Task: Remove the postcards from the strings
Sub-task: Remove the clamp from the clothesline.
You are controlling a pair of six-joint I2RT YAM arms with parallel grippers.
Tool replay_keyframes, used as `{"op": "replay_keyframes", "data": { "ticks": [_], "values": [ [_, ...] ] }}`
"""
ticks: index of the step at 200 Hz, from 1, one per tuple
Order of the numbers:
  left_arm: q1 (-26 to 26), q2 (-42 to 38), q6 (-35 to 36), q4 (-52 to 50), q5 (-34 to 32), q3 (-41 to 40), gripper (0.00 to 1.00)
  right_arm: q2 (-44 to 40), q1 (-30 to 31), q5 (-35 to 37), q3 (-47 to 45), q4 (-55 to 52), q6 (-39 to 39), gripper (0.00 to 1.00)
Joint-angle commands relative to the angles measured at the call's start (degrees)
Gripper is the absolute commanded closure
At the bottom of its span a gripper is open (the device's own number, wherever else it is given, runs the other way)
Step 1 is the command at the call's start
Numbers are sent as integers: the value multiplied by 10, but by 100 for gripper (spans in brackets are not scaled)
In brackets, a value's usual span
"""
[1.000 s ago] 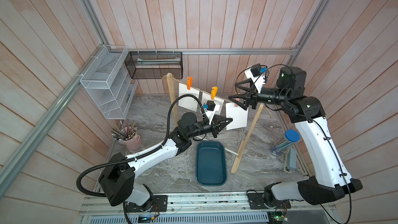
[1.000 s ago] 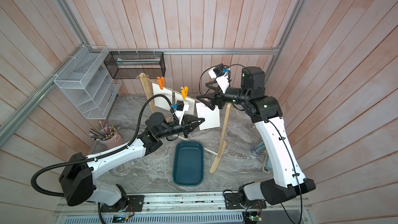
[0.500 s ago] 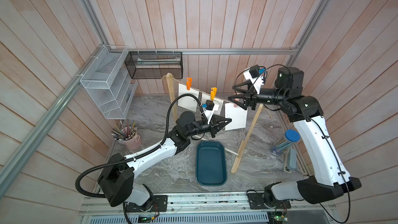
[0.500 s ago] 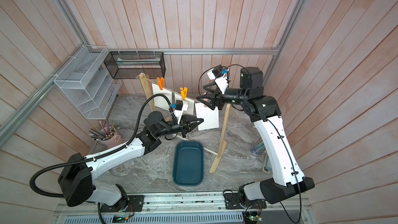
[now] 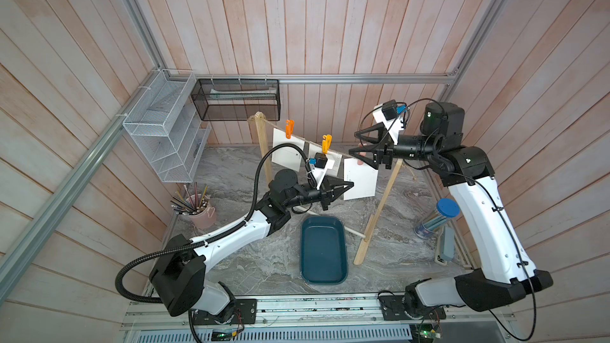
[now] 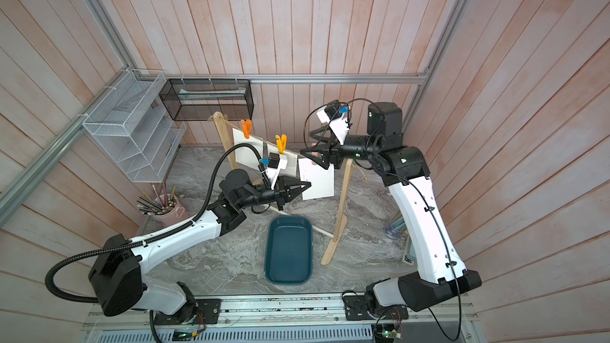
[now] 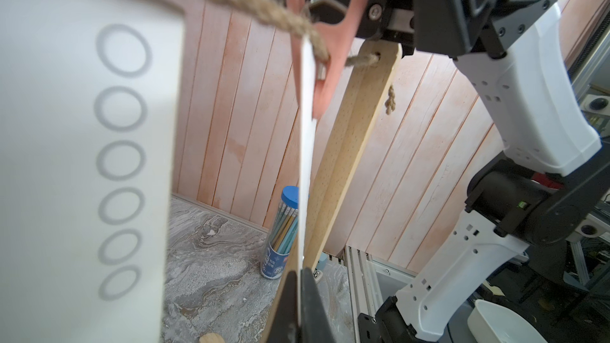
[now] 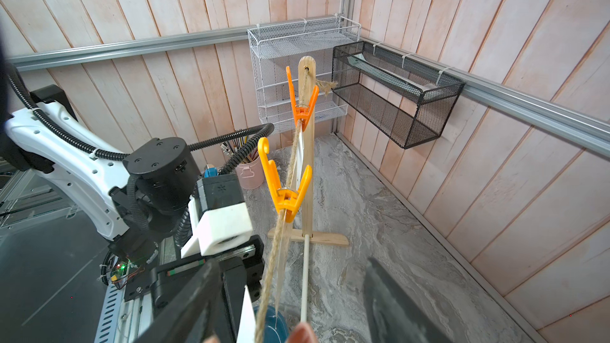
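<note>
Left end effector (image 5: 350, 185) stays clamped on the side edge of the postcard (image 5: 363, 179) that hangs from the strings (image 7: 260, 11) just beside the near post (image 5: 379, 207). Right end effector (image 5: 353, 143) is at the post's top, jaws narrower yet apart, astride the pink clothespin (image 7: 335, 41): unpinning looks next. Card edge crowds the post; open room lies below, toward the post's foot.

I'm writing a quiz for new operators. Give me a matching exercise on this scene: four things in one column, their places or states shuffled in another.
1. orange clothespin
2. pink clothespin
3. left end effector
4. blue tray

a. on the marbled tabletop
b. shut on a postcard edge
c. between the right end effector and its open jaws
d. on the twine, nearest the black basket

Pairs: 1-d, 2-c, 3-b, 4-a
</note>
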Motion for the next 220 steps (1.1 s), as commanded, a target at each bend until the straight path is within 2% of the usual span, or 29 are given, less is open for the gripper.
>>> {"op": "replay_keyframes", "data": {
  "ticks": [1, 68, 112, 128, 145, 220],
  "values": [
    [5, -12, -4, -6, 14, 4, 100, 18, 4, -11, -13, -29, -7, 31],
    [10, -11, -6, -8, 19, 9, 100, 21, 11, -5, -15, -40, -15, 31],
    [12, -13, -6, -10, 21, 9, 100, 20, 15, 4, -10, -48, -20, 35],
    [13, -13, -6, -9, 22, 9, 100, 22, 15, 10, 1, -51, -19, 27],
    [13, -15, -5, -10, 22, 9, 100, 25, 15, 11, 13, -57, -19, 24],
    [18, -25, 1, -14, 22, 9, 100, 38, 21, 49, 56, -101, -34, 27]
  ]
}}
